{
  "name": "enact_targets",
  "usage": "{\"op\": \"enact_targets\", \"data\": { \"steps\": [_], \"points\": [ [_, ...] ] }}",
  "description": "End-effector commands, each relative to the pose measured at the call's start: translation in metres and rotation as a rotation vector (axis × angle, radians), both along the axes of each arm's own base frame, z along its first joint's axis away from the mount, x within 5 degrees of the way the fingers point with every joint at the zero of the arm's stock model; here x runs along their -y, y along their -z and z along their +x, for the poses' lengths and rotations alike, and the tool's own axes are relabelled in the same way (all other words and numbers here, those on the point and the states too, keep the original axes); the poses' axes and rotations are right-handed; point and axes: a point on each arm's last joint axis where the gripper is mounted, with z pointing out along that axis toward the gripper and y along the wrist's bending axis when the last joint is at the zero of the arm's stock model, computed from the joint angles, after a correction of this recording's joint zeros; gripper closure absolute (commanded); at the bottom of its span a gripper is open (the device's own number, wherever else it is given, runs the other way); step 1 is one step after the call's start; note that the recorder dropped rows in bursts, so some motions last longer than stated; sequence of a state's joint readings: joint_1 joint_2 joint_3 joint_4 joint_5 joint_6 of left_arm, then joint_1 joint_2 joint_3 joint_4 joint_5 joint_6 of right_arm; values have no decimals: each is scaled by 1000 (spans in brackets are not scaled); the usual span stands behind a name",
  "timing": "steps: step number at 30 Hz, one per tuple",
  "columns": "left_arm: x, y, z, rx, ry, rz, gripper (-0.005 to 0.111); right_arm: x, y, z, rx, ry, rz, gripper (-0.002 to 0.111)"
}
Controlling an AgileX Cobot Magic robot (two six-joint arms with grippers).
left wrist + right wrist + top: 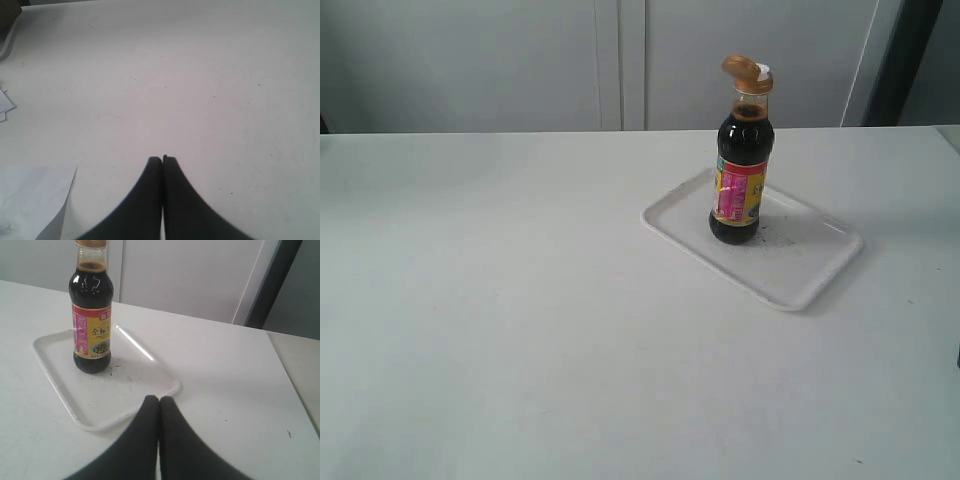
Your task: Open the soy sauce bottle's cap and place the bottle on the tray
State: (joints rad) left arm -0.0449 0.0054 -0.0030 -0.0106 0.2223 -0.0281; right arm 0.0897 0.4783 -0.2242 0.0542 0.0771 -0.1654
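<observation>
**Exterior view.** The soy sauce bottle is seen upright on the tray, which lies on the white table. The cap is flipped open, its lid tilted back beside the white spout. Neither gripper is shown here.

**Right wrist view.** The bottle's label and dark specks on the tray floor are seen clearly, but the lid is cut off by the frame edge. The right gripper is shown near the tray, fingers pressed together and empty.

**Left wrist view.** Mostly tabletop and a sheet of paper are shown. The left gripper is likewise closed on nothing.
</observation>
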Motion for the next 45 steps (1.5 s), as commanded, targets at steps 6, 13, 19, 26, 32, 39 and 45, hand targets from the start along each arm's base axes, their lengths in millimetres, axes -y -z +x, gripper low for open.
{"op": "enact_targets", "data": {
  "steps": [6,13,19,26,32,39,45],
  "points": [
    [0,1,0,-3,-7,-12,107,0,0,-1,7,-1,6,108],
    [0,1,0,-3,-7,-12,107,0,0,-1,7,-1,6,108],
    [0,1,0,-3,-7,-12,107,0,0,-1,7,-1,6,108],
    [0,1,0,-3,-7,-12,107,0,-1,-1,23,0,5,108],
    [0,1,0,-3,-7,-12,107,2,0,-14,86,22,105,108],
    [0,1,0,-3,-7,-12,107,4,34,-39,134,21,110,108],
    [0,1,0,-3,-7,-12,107,5,41,-48,151,21,118,108]
  ]
}}
